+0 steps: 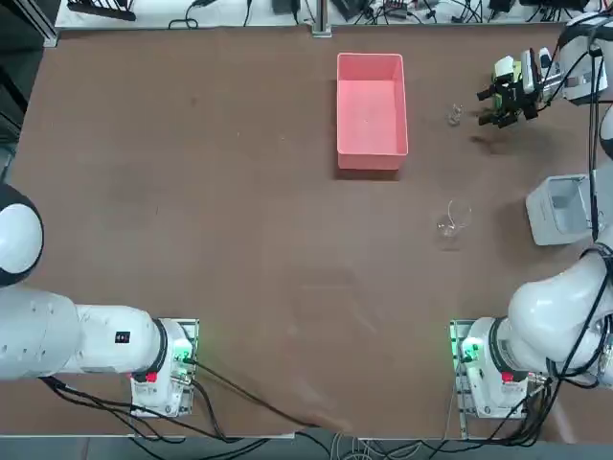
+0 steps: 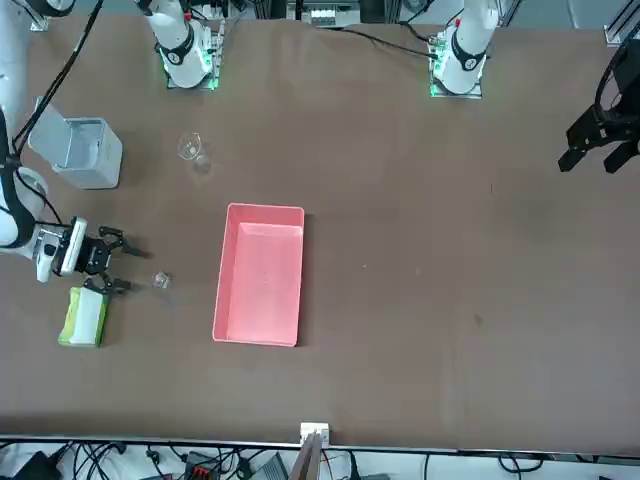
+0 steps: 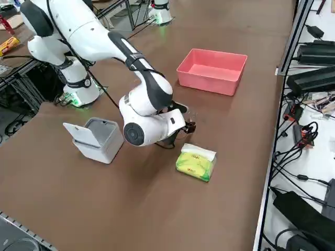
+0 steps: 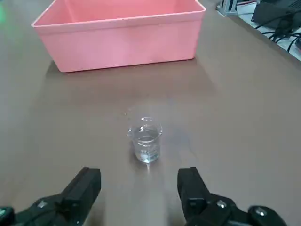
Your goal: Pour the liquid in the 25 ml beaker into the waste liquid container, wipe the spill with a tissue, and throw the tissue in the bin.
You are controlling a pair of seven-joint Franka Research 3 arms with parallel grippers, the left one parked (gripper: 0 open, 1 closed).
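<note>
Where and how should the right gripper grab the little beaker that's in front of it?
Probably best around the sides of the small beaker's body, below the flared rim, coming in low from where the open right gripper already faces it. It stands upright, and its round wall fits between the spread fingers.

A larger glass beaker (image 2: 190, 147) stands on the brown table (image 1: 230, 192), near a small white bin (image 3: 98, 140) whose lid hangs open. A green tissue pack (image 3: 196, 162) with white sheets on top sits apart from the bin. Black cables (image 3: 306, 136) lie on the white surface beyond the table's far edge.
</note>
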